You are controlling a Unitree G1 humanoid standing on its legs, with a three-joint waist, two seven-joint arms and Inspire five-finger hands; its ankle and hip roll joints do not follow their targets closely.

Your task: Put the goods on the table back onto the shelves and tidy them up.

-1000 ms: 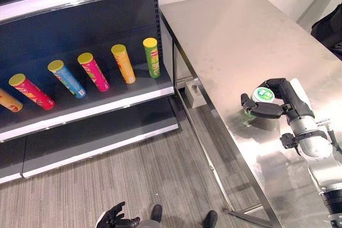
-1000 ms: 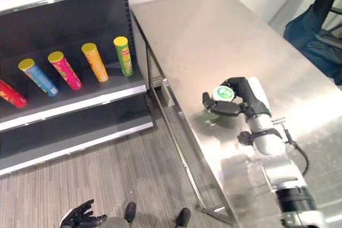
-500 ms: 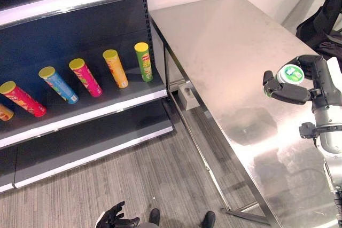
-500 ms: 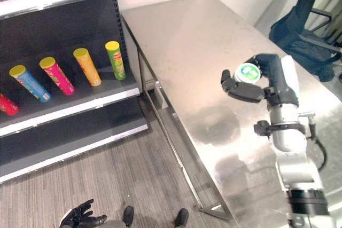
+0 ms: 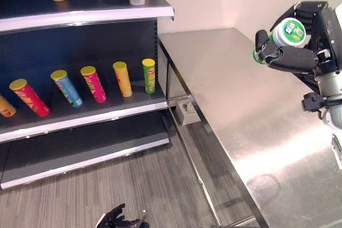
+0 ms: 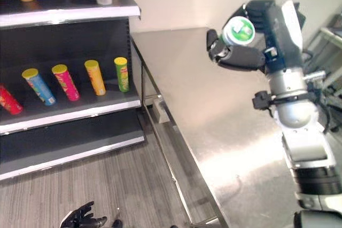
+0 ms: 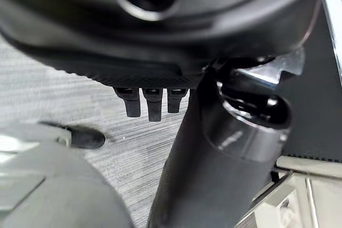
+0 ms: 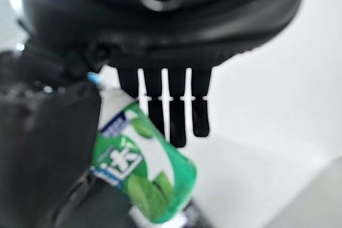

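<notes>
One green tub (image 5: pixel 287 31) sits clenched in the right hand (image 5: pixel 299 52), fingers and thumb curled round it, lid facing up, raised well above the bare bench (image 5: pixel 251 110). The shelves (image 5: pixel 85 108) lie off to the robot's left, past the bench's end, so the tub must travel that way. The left hand (image 5: pixel 115 218) hangs well above the floor, fingers spread open on nothing.

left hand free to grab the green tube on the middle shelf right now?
Probably not: the left hand hangs well above the floor, away from the green tube, though nothing blocks the shelf front.
</notes>
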